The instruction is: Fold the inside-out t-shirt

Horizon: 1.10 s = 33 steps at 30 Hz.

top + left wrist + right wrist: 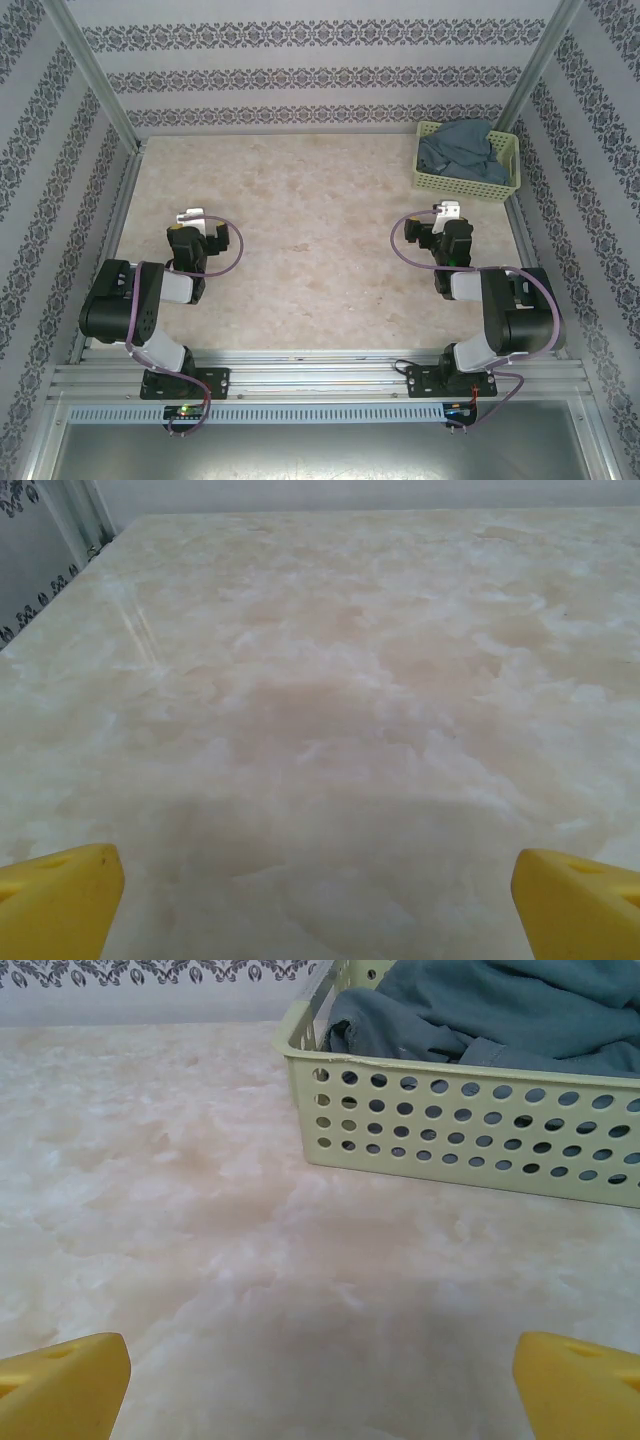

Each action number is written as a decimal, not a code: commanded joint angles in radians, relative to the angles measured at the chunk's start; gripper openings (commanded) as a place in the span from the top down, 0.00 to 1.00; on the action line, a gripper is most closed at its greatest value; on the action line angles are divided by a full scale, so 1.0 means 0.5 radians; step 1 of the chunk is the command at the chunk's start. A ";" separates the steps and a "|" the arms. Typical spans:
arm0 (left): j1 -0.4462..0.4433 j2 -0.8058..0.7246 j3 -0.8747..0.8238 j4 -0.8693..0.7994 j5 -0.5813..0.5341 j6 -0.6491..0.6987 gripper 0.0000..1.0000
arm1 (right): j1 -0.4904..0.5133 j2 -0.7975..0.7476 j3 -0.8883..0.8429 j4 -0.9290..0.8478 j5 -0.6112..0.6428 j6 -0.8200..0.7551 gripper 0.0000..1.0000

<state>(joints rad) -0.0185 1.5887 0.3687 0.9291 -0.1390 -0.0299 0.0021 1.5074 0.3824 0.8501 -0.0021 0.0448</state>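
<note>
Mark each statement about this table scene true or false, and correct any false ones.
1. The t-shirt lies bunched inside the green basket. True.
2. The basket stands at the near left corner of the table. False: it stands at the far right corner.
3. The right hand is open and holds nothing. True.
4. The left hand grips a sleeve. False: it is open and empty, over bare table.
</note>
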 commanded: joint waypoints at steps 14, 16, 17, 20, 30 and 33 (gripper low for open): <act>-0.007 0.000 0.002 0.095 -0.026 0.009 0.00 | -0.010 0.007 0.019 0.061 -0.048 -0.026 0.02; -0.004 -0.002 0.002 0.094 -0.028 0.007 0.00 | -0.009 0.006 0.021 0.061 -0.048 -0.025 0.02; -0.006 -0.002 0.002 0.093 -0.027 0.010 0.00 | -0.010 0.006 0.021 0.061 -0.048 -0.025 0.02; -0.004 -0.002 0.001 0.095 -0.027 0.008 0.00 | -0.011 0.005 0.021 0.061 -0.048 -0.028 0.02; 0.012 -0.005 -0.004 0.099 -0.004 -0.005 0.00 | -0.010 0.005 0.020 0.059 -0.048 -0.025 0.02; 0.012 -0.005 -0.002 0.099 -0.004 -0.005 0.00 | -0.010 0.005 0.017 0.062 -0.048 -0.025 0.02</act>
<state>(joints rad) -0.0185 1.5887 0.3687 0.9291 -0.1387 -0.0299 0.0021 1.5074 0.3824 0.8501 -0.0025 0.0448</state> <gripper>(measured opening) 0.999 0.979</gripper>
